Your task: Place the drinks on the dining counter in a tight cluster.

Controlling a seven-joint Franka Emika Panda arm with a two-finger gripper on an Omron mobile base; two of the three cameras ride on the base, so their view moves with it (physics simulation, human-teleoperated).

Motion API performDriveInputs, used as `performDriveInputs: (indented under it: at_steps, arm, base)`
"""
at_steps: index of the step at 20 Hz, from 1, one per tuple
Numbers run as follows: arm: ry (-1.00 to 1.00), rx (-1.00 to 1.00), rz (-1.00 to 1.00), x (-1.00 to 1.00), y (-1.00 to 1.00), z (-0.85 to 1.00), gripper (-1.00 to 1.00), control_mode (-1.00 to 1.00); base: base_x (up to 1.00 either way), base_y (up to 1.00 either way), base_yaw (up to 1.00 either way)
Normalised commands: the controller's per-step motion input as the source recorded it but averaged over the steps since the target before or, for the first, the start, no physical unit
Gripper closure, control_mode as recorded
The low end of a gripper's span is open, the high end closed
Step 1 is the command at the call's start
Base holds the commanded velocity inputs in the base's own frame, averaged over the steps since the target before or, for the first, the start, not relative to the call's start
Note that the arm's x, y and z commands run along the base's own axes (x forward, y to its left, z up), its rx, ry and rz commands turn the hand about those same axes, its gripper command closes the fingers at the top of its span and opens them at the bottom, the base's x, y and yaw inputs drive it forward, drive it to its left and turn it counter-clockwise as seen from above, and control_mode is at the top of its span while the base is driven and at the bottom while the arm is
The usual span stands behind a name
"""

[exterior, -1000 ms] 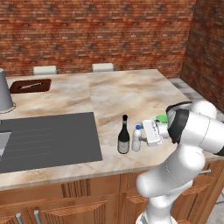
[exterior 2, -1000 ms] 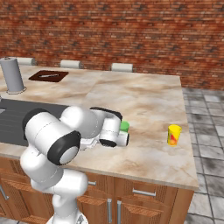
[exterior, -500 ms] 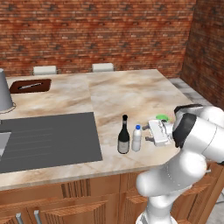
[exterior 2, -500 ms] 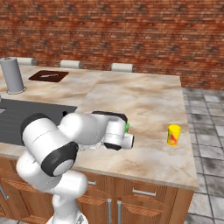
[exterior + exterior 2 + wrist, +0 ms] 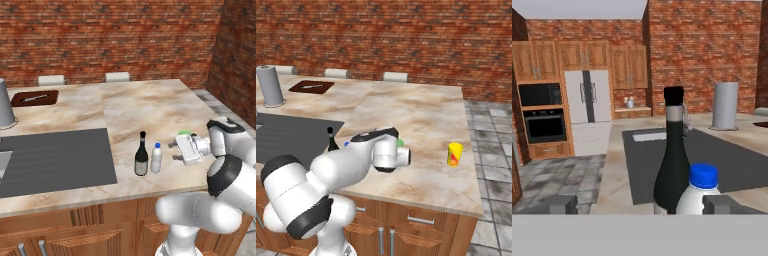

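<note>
Hovering gripper [image 5: 173, 151]: low over dining counter [image 5: 145, 105], pointing sideways at the bottles; jaws spread wide, nothing btwn them, no contact w/ anything.
Fingertips [image 5: 562, 204]: two small dark tips at bottom of hand view, far apart.
Water bottle [image 5: 156, 158]: white w/ blue cap, upright, just ahead of gripper, nearest item; in hand view [image 5: 698, 192] it sits low, toward the right tip.
Wine bottle [image 5: 141, 155]: slim, dark, pale label, upright, just beyond water bottle from gripper, v. close beside it; touching or not, can't tell. In hand view [image 5: 672, 160] stands behind water bottle, taller.
Green cup [image 5: 186, 133]: right behind gripper body, mostly hidden by it.
Yellow cup [image 5: 454, 154]: well apart from gripper, on opposite side from bottles, on counter.
Drainboard [image 5: 55, 160]: dark grey, inset, beyond the bottles from gripper.
Grey cylinder [image 5: 270, 85]: upright, far past drainboard.
Dark tray [image 5: 33, 98]: far corner of counter, well away.
</note>
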Motion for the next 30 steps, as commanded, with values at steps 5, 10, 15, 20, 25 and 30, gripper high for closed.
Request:
performDriveInputs:
  at_steps: [5,10,15,20,25,30]
  arm:
    - [0.09,-0.01,-0.05,-0.35,-0.04,0.24,-1.00,-1.00]
    - [0.02,0.00,-0.01,-0.46,0.00,0.20,-1.00,-1.00]
    - [0.02,0.03,0.00,-0.46,0.00,0.22,-1.00,-1.00]
    - [0.00,0.02,0.00,-0.52,0.00,0.22,-1.00,-1.00]
    - [0.00,0.04,-0.08,-0.47,0.07,0.19,-1.00,-1.00]
    - [0.00,0.00,-0.01,-0.27,0.07,0.14,-1.00,-1.00]
  base:
    - [0.00,0.00,0.00]
    - [0.00,0.00,0.00]
    - [0.00,0.00,0.00]
    - [0.00,0.00,0.00]
    - [0.00,0.00,0.00]
    - [0.00,0.00,0.00]
